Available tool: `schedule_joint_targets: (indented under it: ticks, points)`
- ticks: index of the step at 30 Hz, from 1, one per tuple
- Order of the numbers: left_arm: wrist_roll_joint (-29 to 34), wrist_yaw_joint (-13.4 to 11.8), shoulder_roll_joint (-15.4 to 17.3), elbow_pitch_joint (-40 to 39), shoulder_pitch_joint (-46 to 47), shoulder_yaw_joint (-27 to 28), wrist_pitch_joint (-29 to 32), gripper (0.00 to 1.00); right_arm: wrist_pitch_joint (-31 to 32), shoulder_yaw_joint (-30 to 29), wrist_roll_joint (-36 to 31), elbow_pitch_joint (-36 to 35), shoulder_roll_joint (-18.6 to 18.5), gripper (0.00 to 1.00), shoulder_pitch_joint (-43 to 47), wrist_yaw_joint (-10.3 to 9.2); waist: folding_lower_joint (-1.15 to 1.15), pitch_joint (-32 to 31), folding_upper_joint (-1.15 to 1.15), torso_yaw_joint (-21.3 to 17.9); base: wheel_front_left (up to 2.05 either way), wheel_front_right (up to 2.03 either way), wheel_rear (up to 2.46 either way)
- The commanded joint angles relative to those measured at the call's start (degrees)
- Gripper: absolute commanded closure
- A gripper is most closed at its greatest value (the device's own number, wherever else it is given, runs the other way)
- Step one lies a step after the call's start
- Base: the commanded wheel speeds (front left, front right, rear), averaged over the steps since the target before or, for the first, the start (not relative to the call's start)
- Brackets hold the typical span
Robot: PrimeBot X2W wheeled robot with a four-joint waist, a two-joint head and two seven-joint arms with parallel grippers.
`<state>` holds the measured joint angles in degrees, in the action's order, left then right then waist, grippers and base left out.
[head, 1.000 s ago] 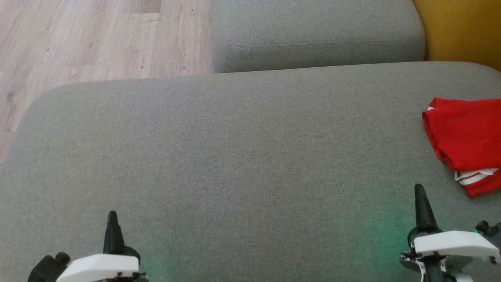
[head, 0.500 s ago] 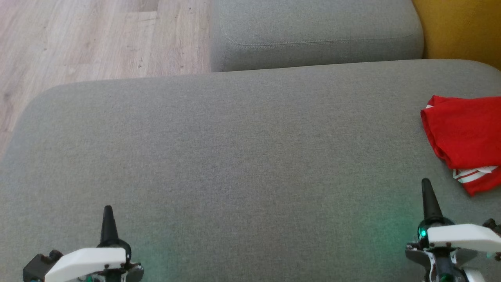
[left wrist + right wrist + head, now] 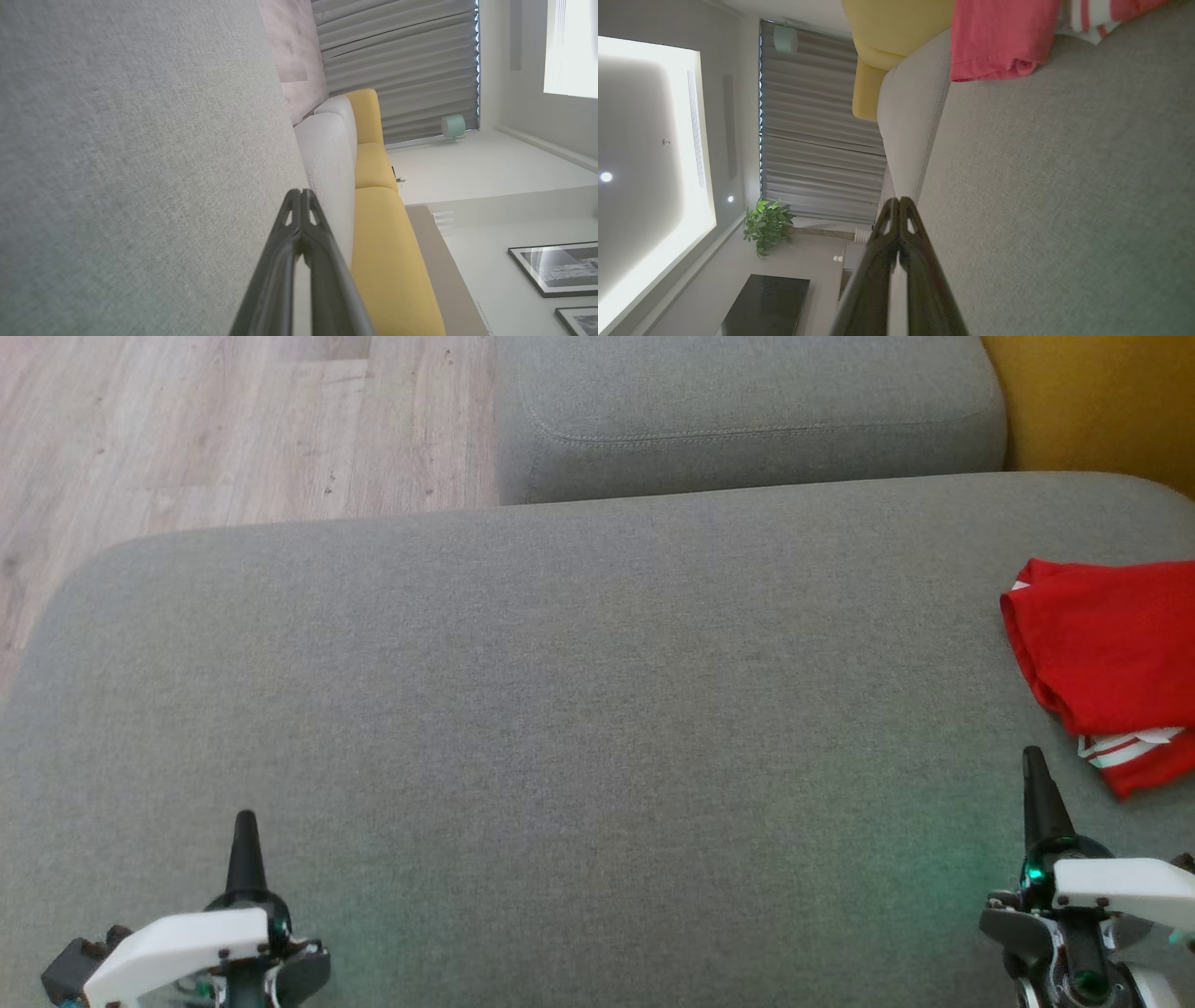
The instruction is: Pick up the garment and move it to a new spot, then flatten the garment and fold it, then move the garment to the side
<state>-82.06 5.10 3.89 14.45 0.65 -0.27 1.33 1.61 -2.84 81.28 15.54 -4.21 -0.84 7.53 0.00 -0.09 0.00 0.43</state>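
Observation:
The garment (image 3: 1106, 658) is red with white stripes at one corner. It lies folded at the right edge of the grey cushion (image 3: 560, 709), partly cut off by the head view. In the right wrist view the garment (image 3: 999, 37) sits at the top. My right gripper (image 3: 1033, 761) is shut and empty, low at the right, a short way from the garment's near corner. My left gripper (image 3: 246, 823) is shut and empty at the lower left, far from the garment. Both pairs of fingers meet at their tips in the wrist views: left gripper (image 3: 302, 192), right gripper (image 3: 898, 199).
A second grey cushion (image 3: 747, 415) lies beyond the big one. Wooden floor (image 3: 224, 429) shows at the upper left, past the cushion's rounded left corner. A yellow seat (image 3: 1102, 401) stands at the upper right. A potted plant (image 3: 767, 225) stands by the curtains.
Both grippers have drifted outward: the left up and left, the right up and right, closer to the garment. The head view has shifted slightly. The garment has not moved.

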Motion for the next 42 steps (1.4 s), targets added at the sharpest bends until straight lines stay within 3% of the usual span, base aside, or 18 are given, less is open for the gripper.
schedule_joint_targets:
  ticks: [1, 18, 42]
  points:
    - [-1.99, 0.56, 0.80, -1.47, 3.19, 2.08, 0.57, 1.00, 0.54, 0.48, 2.20, -1.80, -0.38, 1.00, -3.36, -0.04, 0.00, 0.03, 0.00, -0.04, 0.00, 0.00, 0.00]
    - [-12.07, 2.38, 0.69, -0.52, 5.34, 4.42, 3.25, 1.00, 3.24, -1.64, 12.58, -1.64, -0.14, 1.00, -5.16, -0.04, 0.00, 0.27, 0.00, -0.43, 0.00, 0.00, 0.00]
    - [-11.58, 2.38, 0.27, -0.49, 5.39, 5.02, 3.73, 1.00, 3.67, -2.17, 12.14, -1.60, 0.24, 1.00, -5.20, -0.04, 0.00, 0.27, 0.00, -0.43, 0.00, 0.00, 0.00]
